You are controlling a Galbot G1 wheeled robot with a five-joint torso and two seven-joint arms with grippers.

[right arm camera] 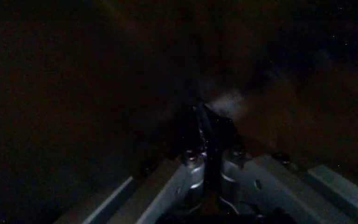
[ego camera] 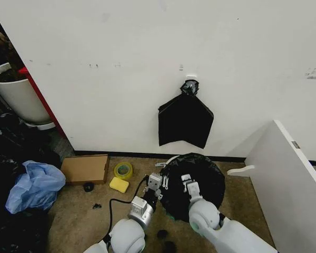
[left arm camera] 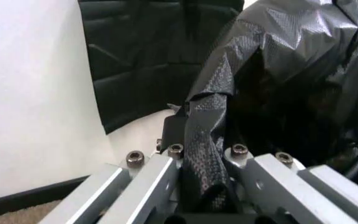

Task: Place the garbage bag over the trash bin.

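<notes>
tan floor [ego camera: 79,219], cardboard box [ego camera: 85,168], tape roll [ego camera: 123,170]

A bare back room or storeroom is shown. A plain white wall [ego camera: 147,63] with scuff marks is seen above a worn brown carpet floor [ego camera: 79,216]. A cardboard box [ego camera: 85,168], a roll of yellow tape [ego camera: 123,170] and piled plastic bags [ego camera: 34,185] are left lying about.

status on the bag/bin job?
Left gripper shut on the garbage bag, at its left edge. Right gripper shut on a fold, down inside the bag. Bag draped over the trash bin, rim hidden. Nothing in the way.
</notes>
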